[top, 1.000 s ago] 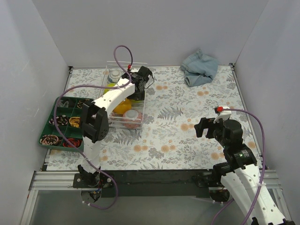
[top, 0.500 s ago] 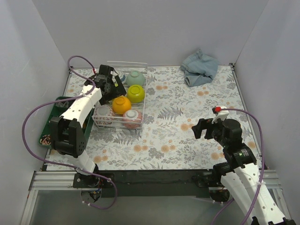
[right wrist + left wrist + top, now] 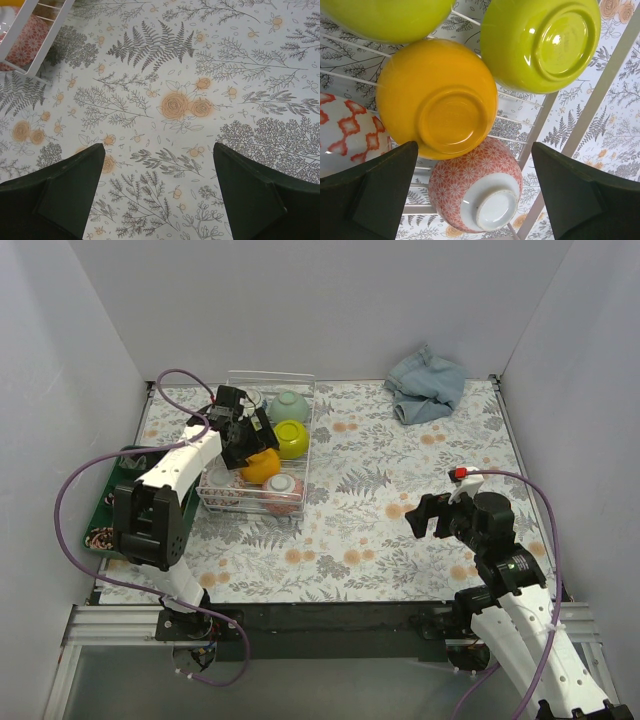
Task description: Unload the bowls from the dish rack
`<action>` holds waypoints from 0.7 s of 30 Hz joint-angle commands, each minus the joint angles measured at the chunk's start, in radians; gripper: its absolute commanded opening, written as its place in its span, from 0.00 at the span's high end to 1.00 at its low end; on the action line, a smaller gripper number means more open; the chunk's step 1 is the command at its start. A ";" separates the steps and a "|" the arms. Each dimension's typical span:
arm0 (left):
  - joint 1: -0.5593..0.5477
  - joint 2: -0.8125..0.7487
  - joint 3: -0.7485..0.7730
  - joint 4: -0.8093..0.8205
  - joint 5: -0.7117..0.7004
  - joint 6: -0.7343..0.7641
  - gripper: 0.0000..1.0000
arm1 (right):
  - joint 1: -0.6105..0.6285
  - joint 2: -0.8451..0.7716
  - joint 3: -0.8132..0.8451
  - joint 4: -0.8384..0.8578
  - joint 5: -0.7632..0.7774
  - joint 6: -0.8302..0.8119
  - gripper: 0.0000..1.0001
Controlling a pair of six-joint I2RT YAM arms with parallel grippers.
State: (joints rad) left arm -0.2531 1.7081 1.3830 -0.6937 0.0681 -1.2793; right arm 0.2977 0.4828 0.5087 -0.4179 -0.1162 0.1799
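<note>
The wire dish rack point(image 3: 270, 375) stands at the back left with upside-down bowls in it. In the top view I see the pale green bowl point(image 3: 289, 405), a lime green bowl point(image 3: 292, 439), the orange bowl point(image 3: 263, 467), the pinkish bowl point(image 3: 283, 487) and the whitish patterned bowl point(image 3: 217, 480). My left gripper point(image 3: 241, 436) hangs open over the rack. In the left wrist view it point(image 3: 474, 147) is above the orange bowl point(image 3: 437, 95) and pinkish bowl point(image 3: 477, 192), with two lime green bowls point(image 3: 540, 42) point(image 3: 385, 17) beyond. My right gripper point(image 3: 432, 516) is open and empty above the floral table.
A dark green compartment tray point(image 3: 112, 502) lies left of the rack, partly behind the left arm. A crumpled denim cloth point(image 3: 427, 386) sits at the back right. The right wrist view shows the rack's corner point(image 3: 30, 30) at the top left. White walls enclose three sides.
The left arm swung from the rack's right side to its left, then brought the gripper back over the middle bowls. The right gripper shifted slightly left.
</note>
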 commanded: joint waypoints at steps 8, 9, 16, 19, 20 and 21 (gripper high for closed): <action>-0.043 -0.002 0.042 0.149 0.058 0.018 0.02 | 0.006 0.007 0.019 0.010 -0.040 -0.014 0.02; -0.046 -0.005 0.048 0.149 0.055 0.018 0.02 | 0.006 0.010 0.021 0.008 -0.042 -0.016 0.02; -0.052 -0.067 0.033 0.102 -0.046 0.024 0.02 | 0.006 0.010 0.028 -0.004 -0.046 -0.014 0.03; -0.055 -0.077 0.050 0.077 -0.129 0.081 0.02 | 0.004 0.011 0.028 -0.007 -0.049 -0.016 0.03; -0.055 -0.074 0.059 0.071 -0.146 0.093 0.02 | 0.006 0.013 0.030 -0.007 -0.051 -0.014 0.03; -0.057 -0.067 0.079 0.063 -0.165 0.106 0.02 | 0.006 0.016 0.030 -0.007 -0.053 -0.014 0.03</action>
State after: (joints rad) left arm -0.3038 1.6981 1.3945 -0.6044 0.0185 -1.2415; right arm 0.2977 0.4927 0.5087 -0.4225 -0.1463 0.1787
